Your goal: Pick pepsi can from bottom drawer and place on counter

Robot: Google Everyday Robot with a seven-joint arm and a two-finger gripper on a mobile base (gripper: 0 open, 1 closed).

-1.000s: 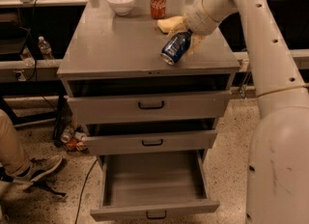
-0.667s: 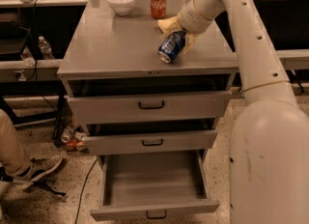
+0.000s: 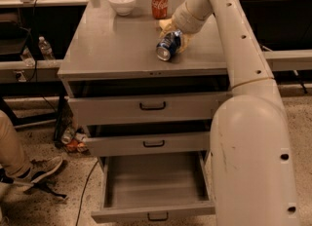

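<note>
The blue pepsi can (image 3: 168,45) is tilted on its side just over the grey counter (image 3: 112,49), right of centre. My gripper (image 3: 174,36), with yellowish fingers, is opening around the pepsi can, reaching in from the right on the white arm (image 3: 234,40). I cannot tell whether the can touches the surface. The bottom drawer (image 3: 153,183) is pulled open below and its tray holds nothing.
A red Coca-Cola can (image 3: 159,2) and a white bowl (image 3: 122,2) stand at the back of the counter. The two upper drawers (image 3: 152,105) are slightly ajar. A person's leg and shoe (image 3: 29,169) are at the lower left. Bottles lie on the floor beside the cabinet (image 3: 73,140).
The gripper has carried the pepsi can a little left and toward the back over the counter. The arm now fills more of the right side of the view.
</note>
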